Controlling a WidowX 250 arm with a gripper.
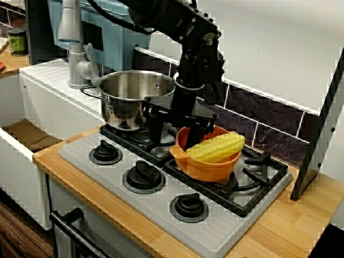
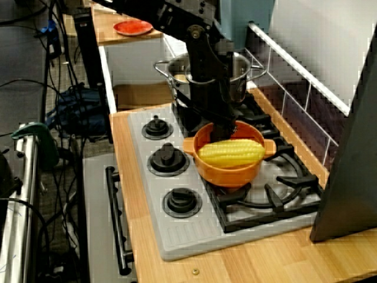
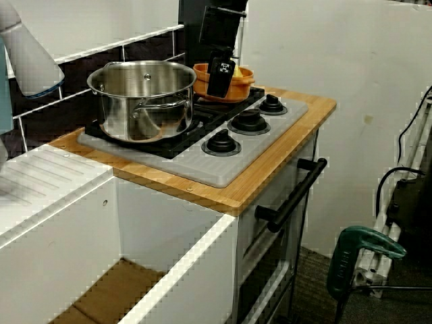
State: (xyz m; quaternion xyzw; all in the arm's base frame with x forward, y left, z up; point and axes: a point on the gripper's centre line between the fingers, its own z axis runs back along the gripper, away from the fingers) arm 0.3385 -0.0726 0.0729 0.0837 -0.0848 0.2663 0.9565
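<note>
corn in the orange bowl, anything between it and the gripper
Nothing visible. The gripper hangs at the rim of the orange bowl, right beside the corn; whether it touches is unclear. The steel pot stands behind the arm, not between.

In the view from the sink side the gripper hides nearly all the corn (1 yellow sliver shows); how its jaws stand cannot be told.

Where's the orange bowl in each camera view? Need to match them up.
Front view of the stove: orange bowl centre, on the right-hand grate.
View from above: orange bowl centre, right of the knobs.
View from the sink end: orange bowl top centre, beyond the steel pot.
Shared landmark: steel pot, on the neighbouring burner.
</note>
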